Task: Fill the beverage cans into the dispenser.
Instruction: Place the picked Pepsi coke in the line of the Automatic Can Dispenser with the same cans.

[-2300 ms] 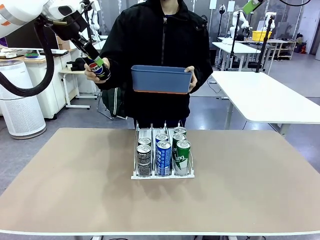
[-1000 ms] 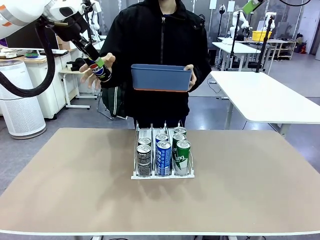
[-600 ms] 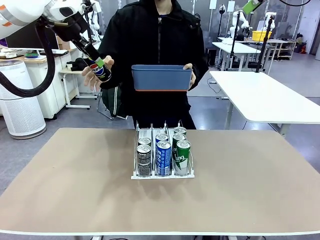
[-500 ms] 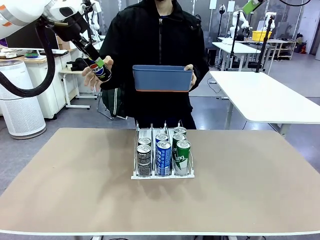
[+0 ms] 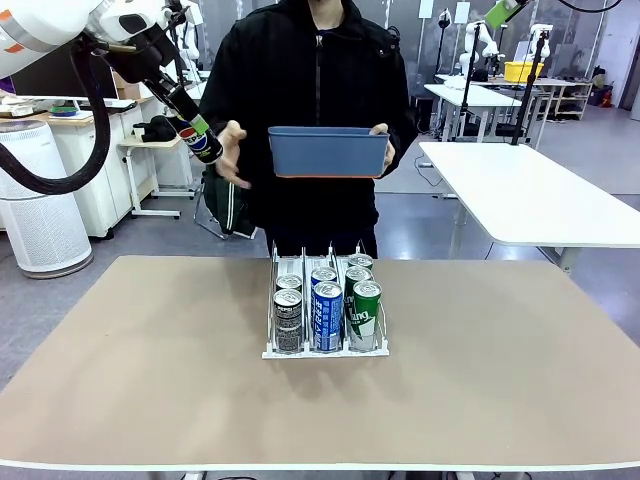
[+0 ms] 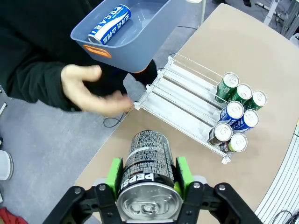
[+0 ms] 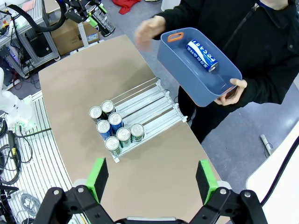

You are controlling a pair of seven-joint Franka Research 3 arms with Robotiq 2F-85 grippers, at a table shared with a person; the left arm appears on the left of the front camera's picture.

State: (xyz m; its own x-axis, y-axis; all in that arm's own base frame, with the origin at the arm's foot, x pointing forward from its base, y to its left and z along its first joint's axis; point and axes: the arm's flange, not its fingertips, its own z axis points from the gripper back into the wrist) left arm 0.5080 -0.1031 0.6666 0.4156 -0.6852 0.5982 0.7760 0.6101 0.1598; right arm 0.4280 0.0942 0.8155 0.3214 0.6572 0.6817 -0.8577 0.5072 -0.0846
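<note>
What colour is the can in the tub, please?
The can is blue with white lettering; right wrist view.

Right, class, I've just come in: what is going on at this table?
The robot's left pincer is shut on a black Pepsi can, held up in the air. The person opposite holds a blue tub with one hand; one blue can lies in it. Their other hand is close to the held can, not touching. The dispenser on the table holds seven cans. The right pincer is open, high above.
</note>
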